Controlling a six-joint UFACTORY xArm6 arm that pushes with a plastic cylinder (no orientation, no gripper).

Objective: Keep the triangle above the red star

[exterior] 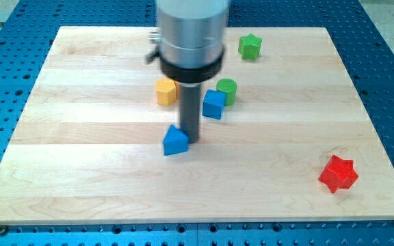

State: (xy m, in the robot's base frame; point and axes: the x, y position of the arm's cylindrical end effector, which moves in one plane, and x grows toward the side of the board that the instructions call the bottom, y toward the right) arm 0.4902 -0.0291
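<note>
A blue triangle block (175, 141) lies near the middle of the wooden board (81, 157). My tip (191, 140) stands right against the triangle's right side, touching it or nearly so. A red star block (338, 173) lies at the view's lower right, far to the right of the triangle and a little lower in the view. The rod hangs from a large grey cylinder (191, 34) at the view's top, which hides part of the board behind it.
A blue cube (213, 104) and a green cylinder (227, 90) sit together right of the rod. A yellow block (165, 91) sits left of the rod, partly hidden. A green star block (250, 46) lies near the top edge.
</note>
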